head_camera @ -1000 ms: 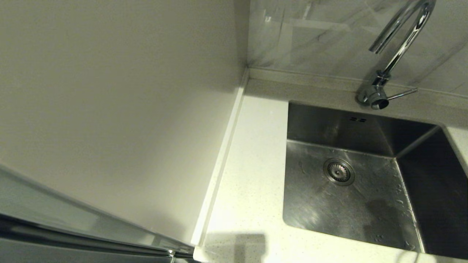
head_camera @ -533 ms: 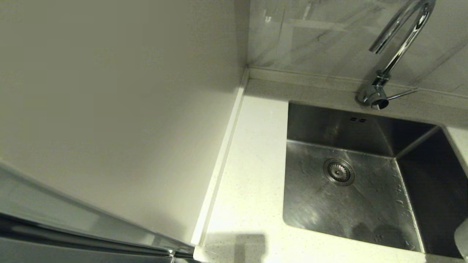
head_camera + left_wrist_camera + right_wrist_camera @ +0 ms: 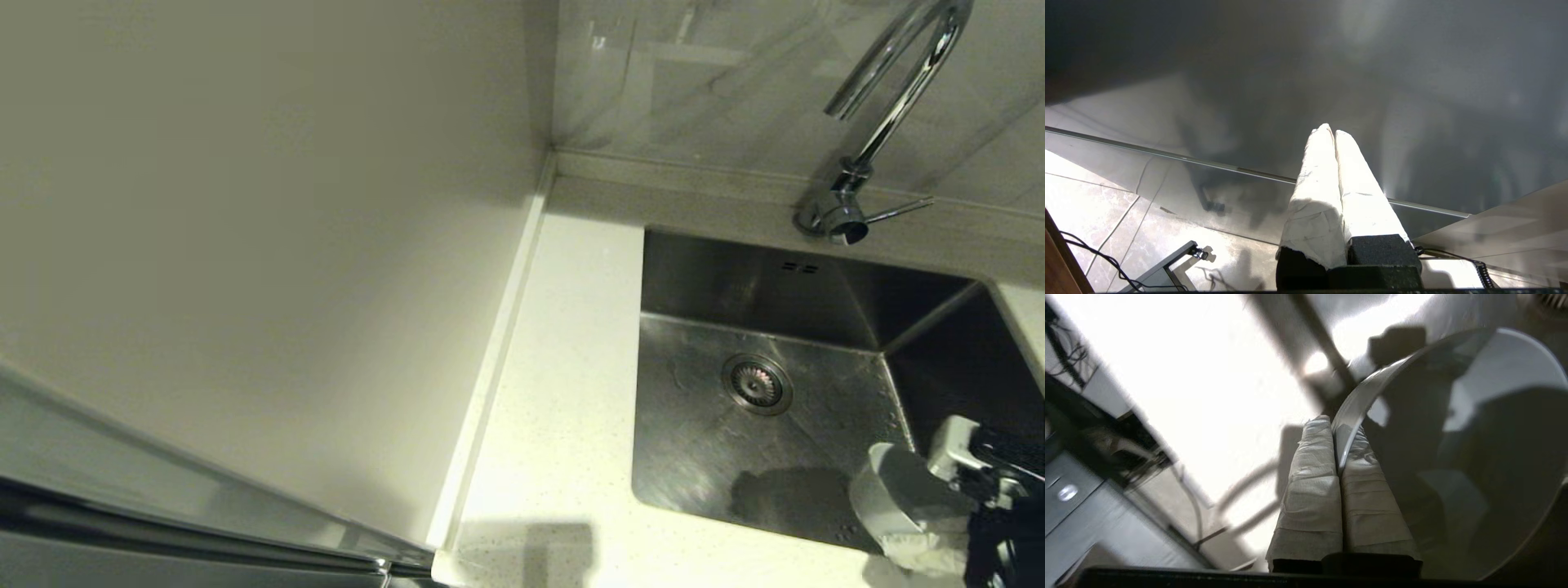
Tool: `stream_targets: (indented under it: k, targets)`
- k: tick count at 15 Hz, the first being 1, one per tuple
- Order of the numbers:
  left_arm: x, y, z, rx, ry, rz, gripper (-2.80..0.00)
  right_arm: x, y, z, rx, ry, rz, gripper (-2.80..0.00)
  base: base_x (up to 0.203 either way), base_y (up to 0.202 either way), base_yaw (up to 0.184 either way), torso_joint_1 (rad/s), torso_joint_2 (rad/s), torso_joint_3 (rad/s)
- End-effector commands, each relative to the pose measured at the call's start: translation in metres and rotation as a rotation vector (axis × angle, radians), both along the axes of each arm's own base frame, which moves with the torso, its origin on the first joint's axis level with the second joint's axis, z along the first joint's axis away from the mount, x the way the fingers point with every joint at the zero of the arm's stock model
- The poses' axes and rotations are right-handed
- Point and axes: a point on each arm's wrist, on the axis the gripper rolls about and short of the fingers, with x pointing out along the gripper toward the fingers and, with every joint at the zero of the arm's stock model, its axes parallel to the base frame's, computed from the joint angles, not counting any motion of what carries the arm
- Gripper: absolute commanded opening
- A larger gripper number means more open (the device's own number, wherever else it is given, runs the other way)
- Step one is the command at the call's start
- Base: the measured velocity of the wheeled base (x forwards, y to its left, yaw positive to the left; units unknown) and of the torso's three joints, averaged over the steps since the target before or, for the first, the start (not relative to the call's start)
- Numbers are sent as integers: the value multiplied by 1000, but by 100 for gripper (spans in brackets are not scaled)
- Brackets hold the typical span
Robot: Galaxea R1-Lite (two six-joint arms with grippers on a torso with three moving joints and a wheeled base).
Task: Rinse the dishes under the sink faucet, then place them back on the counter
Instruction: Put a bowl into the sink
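Over sink, right gripper (pinching bowl)

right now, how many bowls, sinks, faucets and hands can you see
bowls: 1, a pale bowl held by the right hand
sinks: 1, sink
faucets: 1, faucet
hands: 2, with the left hand parked away
total: 5

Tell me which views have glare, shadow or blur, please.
Head view: sharp, a dark shadow on the sink floor under the bowl. Right wrist view: the bright surface is washed out, streaked with blur; the right gripper pinches the bowl's rim. Left wrist view: left gripper glares white against dim surroundings.
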Motion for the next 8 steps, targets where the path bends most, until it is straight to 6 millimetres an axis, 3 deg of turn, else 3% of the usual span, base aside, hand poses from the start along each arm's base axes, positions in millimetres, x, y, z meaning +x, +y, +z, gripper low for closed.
stream_targets:
  k: [1,3,5,8]
  targets:
    - [0,0,0,0,-5,1,-280,39,3,-5,-4,27,30,-280,0,0,0,0,0,0]
    - [0,0,0,-1,-4,1,-280,71,3,-8,-21,1,20,-280,0,0,0,0,0,0]
    - [0,0,0,-1,-3,0,-280,103,1,-11,-69,-194,-32,-280,0,0,0,0,0,0]
    - [0,0,0,-1,-3,1,-280,136,-9,-53,-134,-321,-204,-280,0,0,0,0,0,0]
